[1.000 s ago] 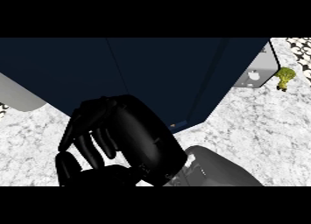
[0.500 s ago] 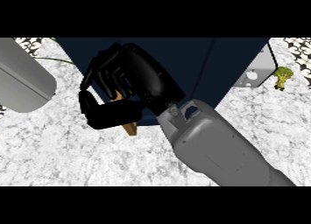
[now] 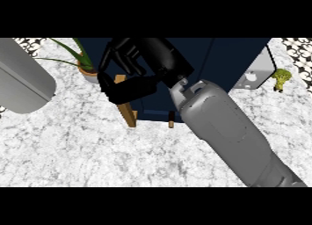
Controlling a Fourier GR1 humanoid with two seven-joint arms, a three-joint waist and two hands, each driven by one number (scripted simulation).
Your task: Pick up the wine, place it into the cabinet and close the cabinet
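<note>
Wine: no bottle shows anywhere in the head view; I cannot tell whether it is already inside the cabinet (image 3: 184,70) or hidden behind the hand.
Change: the right hand (image 3: 142,66) has moved up and away from the near bench, where it filled the lower view a second ago, and now sits against the dark blue cabinet front, beside the wooden door edge (image 3: 125,105).
Right hand state: fingers curled, with the thumb angled down across the wooden edge; it appears to be pinching or hooking the door, though what lies under the palm is hidden.
Meaning for the task: judging by the hand on the door and no bottle in sight, the placing step seems done and the closing step is in hand; the door looks still ajar.
Left hand: out of view; the grey shape at the upper left edge is an object on the bench.
Surroundings: a potted plant (image 3: 77,59) stands just beside the door edge; a green vegetable, perhaps broccoli (image 3: 281,78), lies well apart at the right; the marble bench (image 3: 87,154) carries them all.
In the way: the plant is near the door's swing and could be brushed.
</note>
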